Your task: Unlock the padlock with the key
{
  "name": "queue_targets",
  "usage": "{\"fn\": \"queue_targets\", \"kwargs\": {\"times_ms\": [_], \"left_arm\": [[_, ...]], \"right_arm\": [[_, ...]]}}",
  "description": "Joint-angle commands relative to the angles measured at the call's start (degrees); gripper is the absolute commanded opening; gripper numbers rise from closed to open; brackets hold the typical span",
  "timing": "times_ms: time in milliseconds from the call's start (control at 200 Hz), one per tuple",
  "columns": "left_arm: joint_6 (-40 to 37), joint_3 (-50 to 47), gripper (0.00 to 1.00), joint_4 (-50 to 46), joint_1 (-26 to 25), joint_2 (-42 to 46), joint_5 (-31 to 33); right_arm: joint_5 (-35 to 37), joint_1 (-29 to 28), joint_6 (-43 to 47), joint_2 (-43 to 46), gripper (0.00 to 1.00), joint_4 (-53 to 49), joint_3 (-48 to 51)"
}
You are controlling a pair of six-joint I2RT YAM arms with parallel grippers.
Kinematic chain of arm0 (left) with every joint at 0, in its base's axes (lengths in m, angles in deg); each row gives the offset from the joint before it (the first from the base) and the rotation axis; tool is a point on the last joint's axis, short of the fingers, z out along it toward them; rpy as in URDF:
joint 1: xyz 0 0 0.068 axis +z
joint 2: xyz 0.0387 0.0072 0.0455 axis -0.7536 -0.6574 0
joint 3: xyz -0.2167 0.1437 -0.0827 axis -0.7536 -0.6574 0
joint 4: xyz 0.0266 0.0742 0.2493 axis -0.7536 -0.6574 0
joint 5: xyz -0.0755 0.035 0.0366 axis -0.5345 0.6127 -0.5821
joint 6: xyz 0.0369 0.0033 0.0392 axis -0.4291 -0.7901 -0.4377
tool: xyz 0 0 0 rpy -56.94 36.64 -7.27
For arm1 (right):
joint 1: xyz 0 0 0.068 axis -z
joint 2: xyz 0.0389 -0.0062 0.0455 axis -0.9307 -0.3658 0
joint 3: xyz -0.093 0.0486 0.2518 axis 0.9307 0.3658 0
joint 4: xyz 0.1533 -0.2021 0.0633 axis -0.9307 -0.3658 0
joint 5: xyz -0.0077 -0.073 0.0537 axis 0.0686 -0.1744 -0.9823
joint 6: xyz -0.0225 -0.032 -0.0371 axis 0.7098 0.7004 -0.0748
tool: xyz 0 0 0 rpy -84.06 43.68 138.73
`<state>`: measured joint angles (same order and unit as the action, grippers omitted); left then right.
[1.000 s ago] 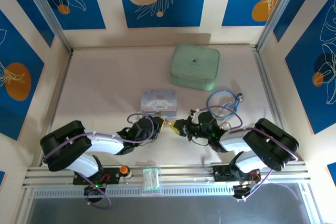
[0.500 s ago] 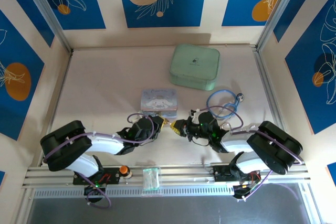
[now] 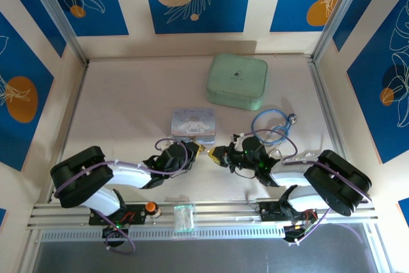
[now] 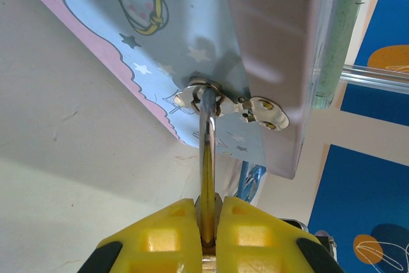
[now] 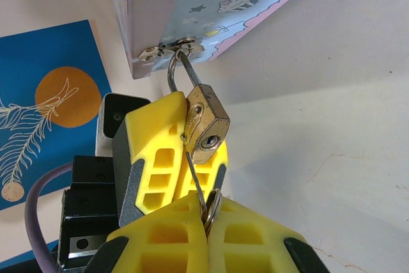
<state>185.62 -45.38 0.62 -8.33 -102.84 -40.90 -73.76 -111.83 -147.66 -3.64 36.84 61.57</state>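
One padlock (image 5: pixel 206 126), one key (image 5: pixel 194 174), one pastel tin (image 3: pixel 193 123), one green case (image 3: pixel 236 81) and one blue stethoscope (image 3: pixel 271 125).

No legible text or markings

padlock (image 5: pixel 206 123): brass, hanging from hasp (image 5: pixel 172 48) | key (image 5: pixel 195 177): silvery, alongside padlock

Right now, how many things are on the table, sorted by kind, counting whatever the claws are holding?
Boxes: 2, the mint green case and the cartoon tin.
Locks: 1, the padlock, held by the left claw.
Keys: 1, the key, held by the right claw.
Tubing: 1, the blue tubing loop.
Total: 5.
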Motion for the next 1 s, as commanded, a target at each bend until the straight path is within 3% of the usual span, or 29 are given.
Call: {"fn": "queue_targets", "kwargs": {"times_ms": [0, 480, 991], "left_arm": [[0.73, 1.82, 0.0, 5.68, 0.46, -0.76, -0.18], [-2.52, 3.13, 0.0, 1.42, 0.46, 1.89, 0.31], [-0.33, 2.51, 0.0, 8.71, 0.19, -0.8, -1.56]], "right_arm": [[0.1, -0.22, 0.52, -0.05, 0.0, 0.6, 0.2], [-0.86, 0.46, 0.38, -3.29, 0.0, 3.58, -0.62], [-3.22, 1.63, -0.21, -8.41, 0.0, 9.48, -1.7]]}}
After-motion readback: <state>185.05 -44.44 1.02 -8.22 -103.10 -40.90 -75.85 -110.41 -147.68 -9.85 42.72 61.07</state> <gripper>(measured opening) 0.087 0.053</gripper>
